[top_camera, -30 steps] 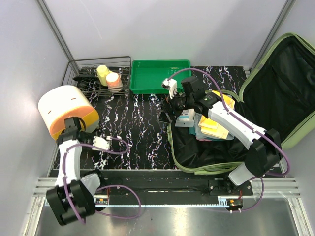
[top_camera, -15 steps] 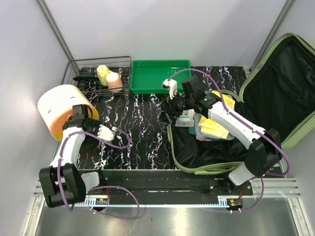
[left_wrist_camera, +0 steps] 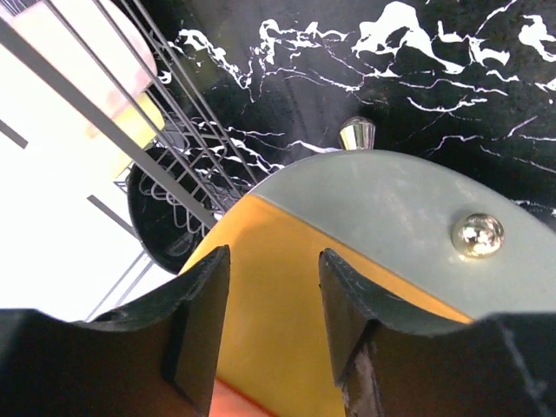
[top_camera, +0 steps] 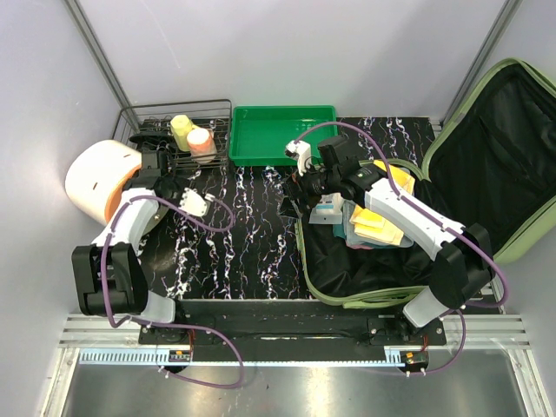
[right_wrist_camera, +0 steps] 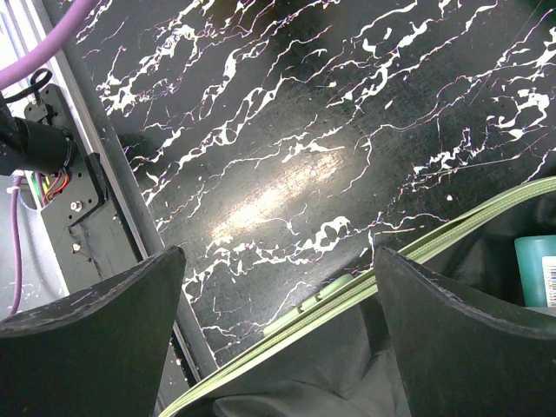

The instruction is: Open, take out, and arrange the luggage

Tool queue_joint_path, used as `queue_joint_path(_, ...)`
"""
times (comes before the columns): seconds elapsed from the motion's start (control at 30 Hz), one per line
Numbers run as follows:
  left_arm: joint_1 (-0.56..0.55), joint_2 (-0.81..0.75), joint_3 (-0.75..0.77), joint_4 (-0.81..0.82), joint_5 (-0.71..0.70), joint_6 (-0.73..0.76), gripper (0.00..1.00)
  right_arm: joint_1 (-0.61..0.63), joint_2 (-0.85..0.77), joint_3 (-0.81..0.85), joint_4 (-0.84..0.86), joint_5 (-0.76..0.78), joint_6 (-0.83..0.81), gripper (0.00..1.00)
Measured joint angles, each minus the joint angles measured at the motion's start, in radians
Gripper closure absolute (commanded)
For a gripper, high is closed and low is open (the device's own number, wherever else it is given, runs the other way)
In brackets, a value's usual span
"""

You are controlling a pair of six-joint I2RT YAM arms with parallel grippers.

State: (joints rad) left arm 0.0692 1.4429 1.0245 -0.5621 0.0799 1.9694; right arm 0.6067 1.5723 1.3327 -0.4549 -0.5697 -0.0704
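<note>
No readable text, brand, number or sign in any view. On the teal container (right_wrist_camera: 528, 269) inside the luggage (right_wrist_camera: 417, 252), a white label (right_wrist_camera: 549, 276) with thin dark bars like a barcode, cut off by the picture's edge and too small to read. Along the near rail (top_camera: 287, 323), a white strip (top_camera: 122, 356) of fine tick marks like a ruler, no figures legible. Beside it, near the left arm's base, a small orange and white sticker (top_camera: 180, 354), print illegible.
</note>
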Motion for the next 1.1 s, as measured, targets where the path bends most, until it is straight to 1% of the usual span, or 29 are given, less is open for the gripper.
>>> queue_joint_path(0.07, -0.014, -0.005, 0.035, -0.053, -0.013, 0.003, 0.42, 0.0, 0.0, 0.0, 0.0, 0.0, 0.0, 0.0)
queue_joint_path(0.17, -0.032, -0.025, 0.063, -0.166, -0.047, 0.006, 0.39, 0.0, 0.0, 0.0, 0.0, 0.0, 0.0, 0.0)
queue_joint_path(0.27, -0.054, -0.053, 0.061, -0.284, -0.117, 0.009, 0.39, 0.0, 0.0, 0.0, 0.0, 0.0, 0.0, 0.0)
queue_joint_path(0.37, -0.063, -0.074, 0.021, -0.32, -0.178, 0.013, 0.42, 0.0, 0.0, 0.0, 0.0, 0.0, 0.0, 0.0)
queue_joint_path(0.43, -0.064, -0.077, -0.008, -0.33, -0.205, 0.013, 0.46, 0.0, 0.0, 0.0, 0.0, 0.0, 0.0, 0.0)
queue_joint_path(0.53, -0.064, -0.075, -0.036, -0.326, -0.229, 0.014, 0.5, 0.0, 0.0, 0.0, 0.0, -0.001, 0.0, 0.0)
queue_joint_path(0.67, -0.064, -0.044, -0.037, -0.299, -0.244, 0.014, 0.52, 0.0, 0.0, 0.0, 0.0, -0.009, 0.0, 0.0)
queue_joint_path(0.93, -0.064, 0.086, -0.025, -0.28, -0.291, 0.016, 0.52, 0.0, 0.0, 0.0, 0.0, -0.015, -0.004, 0.0)
queue_joint_path(1.03, -0.064, 0.108, -0.025, -0.27, -0.31, 0.016, 0.53, 0.0, 0.0, -0.001, 0.0, -0.015, -0.004, 0.0)
queue_joint_path(1.1, -0.064, 0.119, -0.025, -0.259, -0.325, 0.016, 0.57, 0.0, 0.0, -0.002, -0.001, -0.015, -0.005, 0.0)
